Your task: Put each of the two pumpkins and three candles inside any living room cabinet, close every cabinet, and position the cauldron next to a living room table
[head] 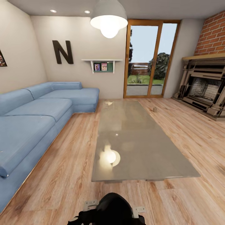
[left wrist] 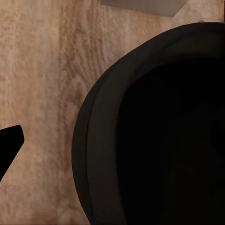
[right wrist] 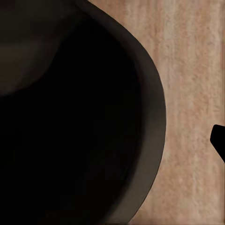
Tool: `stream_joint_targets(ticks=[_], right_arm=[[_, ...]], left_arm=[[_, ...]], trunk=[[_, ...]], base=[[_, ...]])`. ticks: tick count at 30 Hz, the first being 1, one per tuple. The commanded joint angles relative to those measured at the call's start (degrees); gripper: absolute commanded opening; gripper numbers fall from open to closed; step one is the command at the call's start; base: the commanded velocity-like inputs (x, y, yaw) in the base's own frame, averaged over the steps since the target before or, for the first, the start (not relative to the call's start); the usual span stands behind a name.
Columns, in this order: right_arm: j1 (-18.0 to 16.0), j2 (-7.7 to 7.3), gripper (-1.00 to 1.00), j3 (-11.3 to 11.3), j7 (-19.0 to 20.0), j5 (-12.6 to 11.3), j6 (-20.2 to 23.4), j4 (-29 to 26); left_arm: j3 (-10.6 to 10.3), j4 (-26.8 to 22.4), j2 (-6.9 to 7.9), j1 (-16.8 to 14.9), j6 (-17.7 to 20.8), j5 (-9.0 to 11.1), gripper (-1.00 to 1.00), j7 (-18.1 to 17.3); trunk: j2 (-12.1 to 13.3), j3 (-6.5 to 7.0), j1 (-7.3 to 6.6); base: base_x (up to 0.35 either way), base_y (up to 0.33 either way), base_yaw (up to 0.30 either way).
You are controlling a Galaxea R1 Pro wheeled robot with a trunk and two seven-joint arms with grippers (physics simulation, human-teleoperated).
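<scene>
Black cauldron (head: 112, 208) — on wood floor (head: 78, 175) just off near short edge of glass-topped worktop (head: 134, 137). Small grey-beige candle (head: 154, 109) — floor, beside worktop's far right edge. Left pincer (left wrist: 8, 145), right pincer (right wrist: 218, 140) — flanking cauldron; spread or pressed together, cannot tell.

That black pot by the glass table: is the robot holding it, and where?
Cannot tell. The cauldron sits low before the robot, its rim close by each wrist camera, but no hand's grip on it is visible.

A home living room: a long blue L-shaped fabric sofa (head: 37, 115), a low rectangular glass-topped coffee table (head: 137, 147) on light wood plank flooring (head: 72, 175), a brick-backed stone fireplace (head: 204, 87), and wood-framed glass patio doors (head: 151, 59).
</scene>
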Motion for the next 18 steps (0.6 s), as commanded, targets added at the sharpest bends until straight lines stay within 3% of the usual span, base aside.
stream_joint_targets(ticks=[1,18], right_arm=[[-0.03,0.00,1.00,0.32,-0.16,-0.09,-0.18,0.07],[-0.06,0.00,1.00,0.32,-0.18,-0.09,-0.02,0.07]], left_arm=[[-0.40,-0.09,0.04,-0.03,0.23,0.58,1.00,0.01],[-0.53,-0.59,0.04,-0.02,0.43,0.53,1.00,-0.16]], trunk=[[0.40,0.13,-0.24],[7.21,3.18,-3.97]], base=[[0.000,0.000,0.000],[0.000,0.000,0.000]])
